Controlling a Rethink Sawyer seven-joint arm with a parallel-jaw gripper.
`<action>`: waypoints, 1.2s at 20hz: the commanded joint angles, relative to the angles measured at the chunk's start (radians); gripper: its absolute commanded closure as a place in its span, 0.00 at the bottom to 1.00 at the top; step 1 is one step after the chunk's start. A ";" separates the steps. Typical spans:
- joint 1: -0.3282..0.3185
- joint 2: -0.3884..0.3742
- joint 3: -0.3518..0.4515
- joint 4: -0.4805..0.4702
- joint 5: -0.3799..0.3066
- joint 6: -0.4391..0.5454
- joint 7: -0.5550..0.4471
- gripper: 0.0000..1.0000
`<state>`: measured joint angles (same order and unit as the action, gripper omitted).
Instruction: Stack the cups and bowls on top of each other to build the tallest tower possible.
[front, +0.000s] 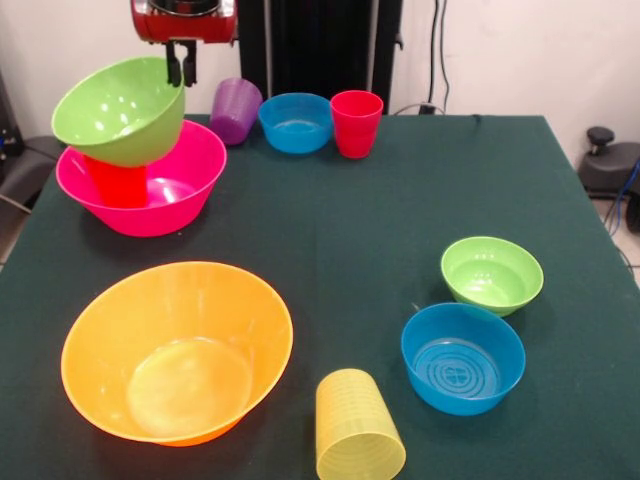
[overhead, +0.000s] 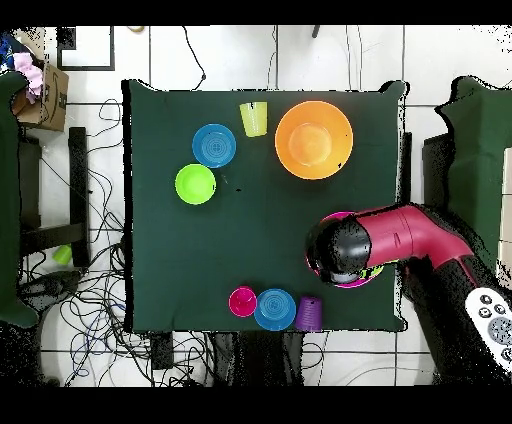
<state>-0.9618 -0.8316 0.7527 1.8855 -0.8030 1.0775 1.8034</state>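
Two fixed cameras, one table (front: 350, 230).
Front view faces the robot across it; overhead looks straight down, half-turned, sharing the tabletop.

Tilted green bowl (front: 120, 110) tops red cup (front: 116, 181) inside pink bowl (front: 160, 195).

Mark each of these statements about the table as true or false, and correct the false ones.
1. The medium lime green bowl sits tilted on the bright red cup inside the hot pink bowl. True.
2. The ribbed yellow cup stands upright. False: it lies on its side.
3. The gripper is at the green bowl's rim. True.
4. The large orange bowl holds a blue bowl. False: it is empty.
5. The purple cup lies tipped beside a blue bowl. True.
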 joint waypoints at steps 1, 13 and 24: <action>0.048 -0.009 0.020 -0.057 -0.023 0.072 -0.267 1.00; 0.009 0.007 -0.009 -0.052 -0.113 0.019 -0.307 1.00; 0.019 0.095 -0.030 -0.063 -0.201 -0.042 -0.251 1.00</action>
<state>-0.9706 -0.8205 0.7526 1.8695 -0.8892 1.0787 1.8034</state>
